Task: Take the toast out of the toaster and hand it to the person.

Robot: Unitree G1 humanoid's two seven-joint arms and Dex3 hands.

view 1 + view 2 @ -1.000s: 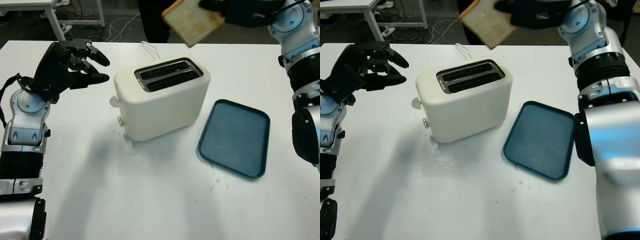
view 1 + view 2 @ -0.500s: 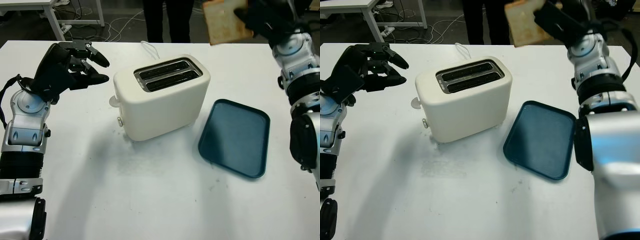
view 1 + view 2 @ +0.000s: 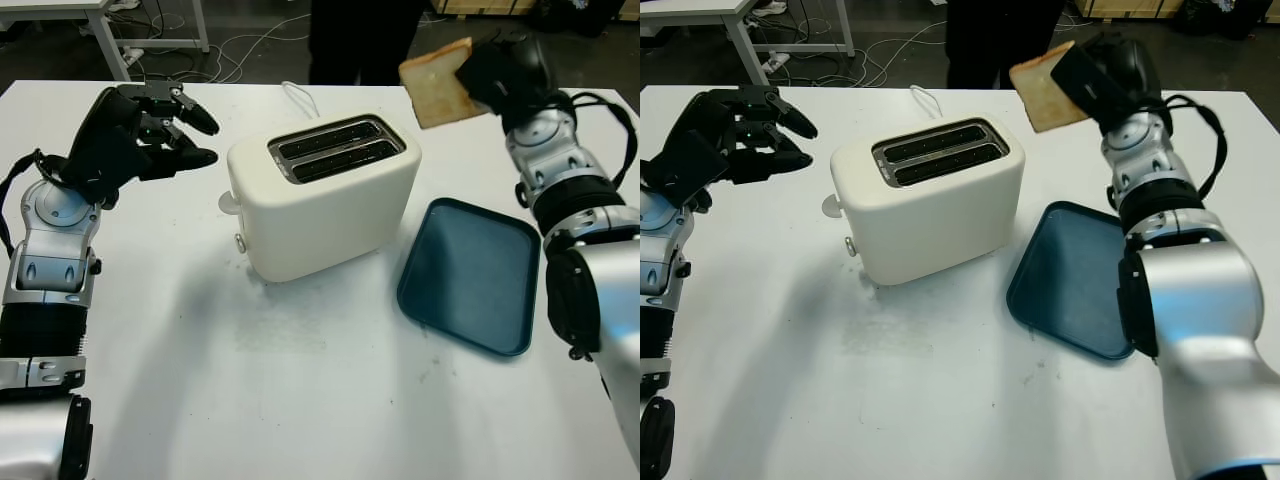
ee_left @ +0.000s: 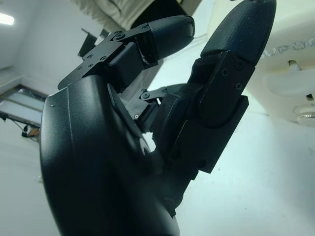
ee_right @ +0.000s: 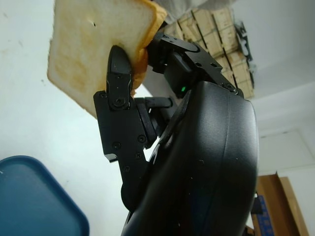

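Observation:
My right hand (image 3: 492, 75) is shut on a slice of toast (image 3: 436, 82), held in the air above the table's far right, behind the blue tray. In the right wrist view the toast (image 5: 91, 51) is pinched between the black fingers (image 5: 119, 83). The cream toaster (image 3: 325, 195) stands mid-table with both slots showing dark. My left hand (image 3: 150, 135) hovers open to the left of the toaster, apart from it. A person in dark clothes (image 3: 365, 35) stands beyond the far table edge.
A blue tray (image 3: 470, 272) lies on the white table (image 3: 300, 400) right of the toaster. The toaster's white cord (image 3: 298, 98) runs off the far edge. Another table leg and floor cables (image 3: 150, 40) are at the back left.
My right hand has carried the toast down and rightward from high above the toaster's far side to lower over the far right of the table. The left hand has stayed put.

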